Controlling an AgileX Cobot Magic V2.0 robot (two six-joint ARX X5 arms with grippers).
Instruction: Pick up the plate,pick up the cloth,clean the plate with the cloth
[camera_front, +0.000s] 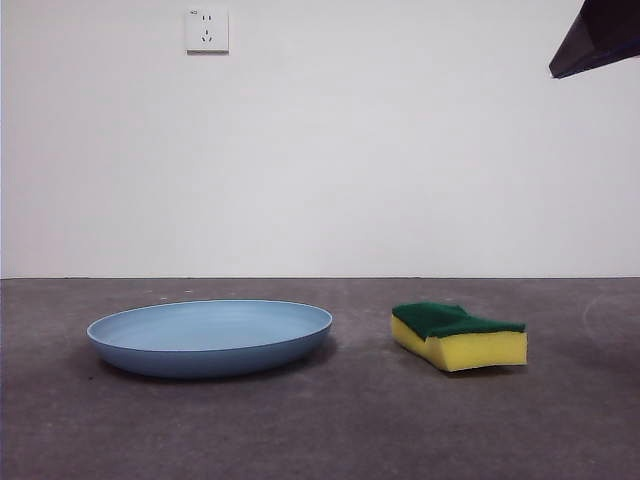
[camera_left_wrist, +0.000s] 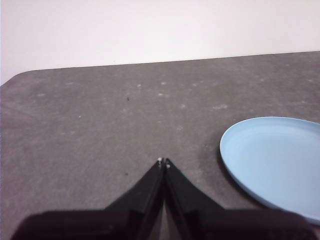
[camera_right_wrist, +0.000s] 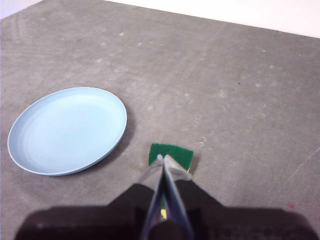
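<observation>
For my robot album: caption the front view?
Blue plate and yellow-green sponge lie apart on gray table.

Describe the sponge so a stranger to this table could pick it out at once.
On the grey table, look beside the wide light-blue plate: the sponge lies flat just apart from it. It is the small block with a yellow body, dark green scouring top and wavy sides, far smaller than the round plate.

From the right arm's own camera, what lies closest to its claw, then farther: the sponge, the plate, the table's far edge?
1. Sponge: just beyond the shut right gripper.
2. Plate: off to one side, apart from the sponge.
3. Table's far edge: farthest, by the wall.
</observation>
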